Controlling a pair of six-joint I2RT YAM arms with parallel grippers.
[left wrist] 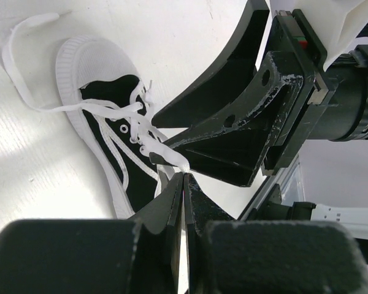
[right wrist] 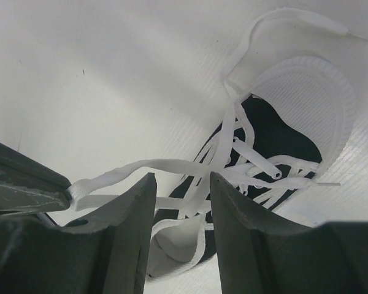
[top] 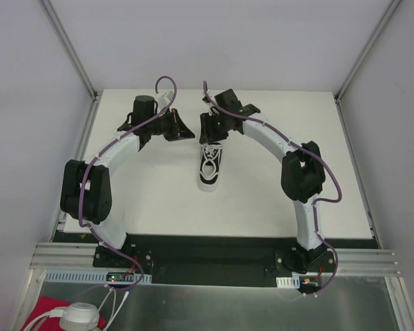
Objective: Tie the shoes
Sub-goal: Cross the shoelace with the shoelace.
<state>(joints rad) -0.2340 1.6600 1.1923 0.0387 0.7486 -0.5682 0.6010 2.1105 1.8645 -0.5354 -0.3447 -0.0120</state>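
Note:
The small black sneaker (top: 210, 172) with white sole lies in the middle of the white table, toe away from the arm bases. Its laces are loose. My left gripper (top: 186, 131) is to the left of the shoe's toe end, shut on a white lace (left wrist: 172, 156) pulled out from the eyelets. In the right wrist view this lace (right wrist: 141, 165) runs left from the shoe (right wrist: 282, 141) to the left gripper's tip. My right gripper (right wrist: 181, 180) is open, hovering over the laces at the shoe's opening, fingers (right wrist: 135, 208) straddling the strands without touching. It faces the left gripper closely (left wrist: 159, 130). One lace end (left wrist: 24, 92) curls past the toe.
The white table (top: 277, 204) is enclosed by white walls and aluminium posts (top: 69, 48). A black base rail (top: 214, 252) runs along the near edge. A red cloth (top: 48, 310) and a white object lie below the table at the front left.

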